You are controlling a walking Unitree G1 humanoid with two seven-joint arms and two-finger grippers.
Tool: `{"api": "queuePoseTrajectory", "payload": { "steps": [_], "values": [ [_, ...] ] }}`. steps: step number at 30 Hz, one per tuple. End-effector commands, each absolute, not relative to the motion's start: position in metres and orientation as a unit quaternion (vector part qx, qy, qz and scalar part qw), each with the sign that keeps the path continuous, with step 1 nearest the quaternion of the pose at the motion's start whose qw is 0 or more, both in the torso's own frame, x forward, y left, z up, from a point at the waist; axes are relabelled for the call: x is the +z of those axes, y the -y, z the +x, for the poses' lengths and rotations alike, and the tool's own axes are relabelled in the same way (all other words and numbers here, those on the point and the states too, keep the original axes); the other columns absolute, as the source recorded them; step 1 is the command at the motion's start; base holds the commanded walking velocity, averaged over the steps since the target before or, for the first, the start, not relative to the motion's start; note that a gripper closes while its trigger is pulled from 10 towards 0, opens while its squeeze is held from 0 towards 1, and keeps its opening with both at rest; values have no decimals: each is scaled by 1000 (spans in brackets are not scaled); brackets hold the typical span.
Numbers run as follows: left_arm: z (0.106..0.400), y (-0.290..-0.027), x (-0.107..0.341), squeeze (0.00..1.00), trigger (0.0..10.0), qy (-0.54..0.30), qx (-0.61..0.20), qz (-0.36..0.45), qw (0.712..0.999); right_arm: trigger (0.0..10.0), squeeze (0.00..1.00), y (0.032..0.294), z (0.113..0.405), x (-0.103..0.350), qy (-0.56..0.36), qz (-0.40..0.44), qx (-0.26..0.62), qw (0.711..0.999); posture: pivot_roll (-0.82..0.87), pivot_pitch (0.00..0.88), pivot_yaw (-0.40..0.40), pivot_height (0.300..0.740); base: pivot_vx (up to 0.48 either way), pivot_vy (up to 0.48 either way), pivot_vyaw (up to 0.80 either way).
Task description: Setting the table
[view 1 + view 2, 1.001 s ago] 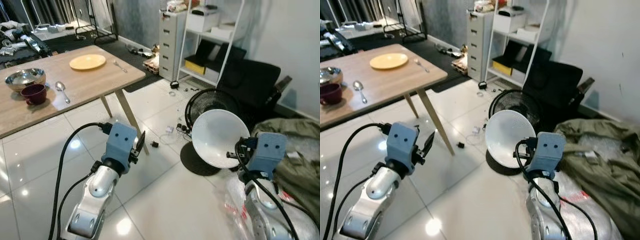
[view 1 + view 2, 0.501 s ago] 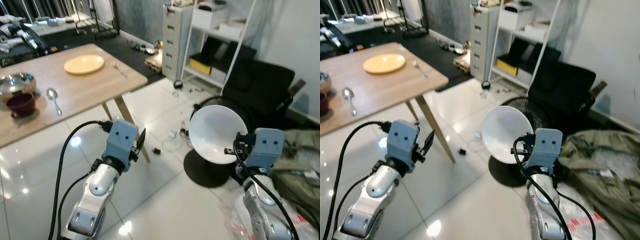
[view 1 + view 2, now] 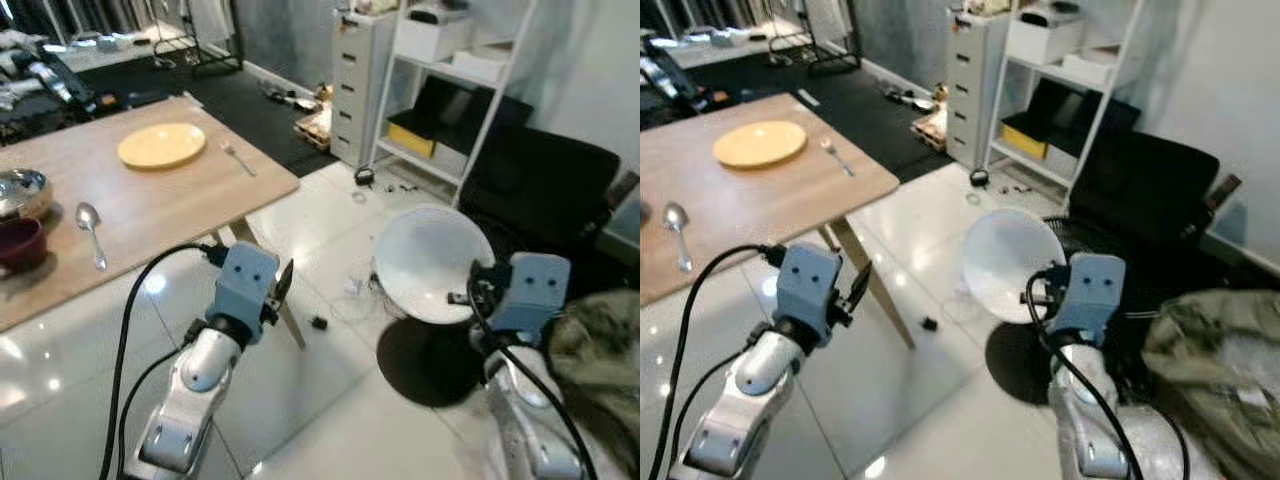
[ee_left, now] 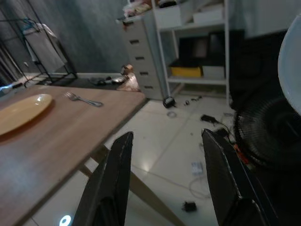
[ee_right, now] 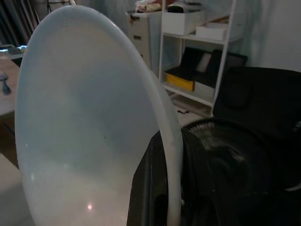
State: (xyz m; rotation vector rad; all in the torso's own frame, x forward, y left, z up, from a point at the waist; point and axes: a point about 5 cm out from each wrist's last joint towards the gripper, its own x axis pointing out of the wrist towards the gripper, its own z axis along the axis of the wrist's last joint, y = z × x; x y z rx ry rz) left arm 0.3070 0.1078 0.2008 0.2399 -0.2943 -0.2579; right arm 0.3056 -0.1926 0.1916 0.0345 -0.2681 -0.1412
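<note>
**White bowl carried off the tabletop**

The right tool (image 3: 1040, 296) is clamped on the rim of a white bowl (image 3: 428, 262), held tilted above the floor, well right of the tabletop (image 3: 150, 200). The left tool (image 4: 164, 181), fingers apart and empty, hangs beside the tabletop's corner. On the tabletop lie a yellow plate (image 3: 161, 145), fork (image 3: 238, 157) and spoon (image 3: 91, 228).

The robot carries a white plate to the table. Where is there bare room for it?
Bare wood lies between the yellow plate and the spoon, and along the table corner beyond the fork. The steel bowl and maroon cup crowd the left end.
</note>
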Motion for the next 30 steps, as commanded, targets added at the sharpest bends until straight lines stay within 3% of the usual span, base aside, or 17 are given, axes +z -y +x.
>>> {"api": "queuePoseTrajectory", "payload": {
  "steps": [1,30],
  "values": [
    [306,-114,192,0,10000,123,-120,125,977,10000,0,189,305,192,137,36,-65,988,28,109,113,740,0,0,800],
    [302,-119,186,0,10000,107,-110,123,980,10000,0,195,308,197,145,100,-74,982,33,103,111,740,0,0,800]
  ]
}}
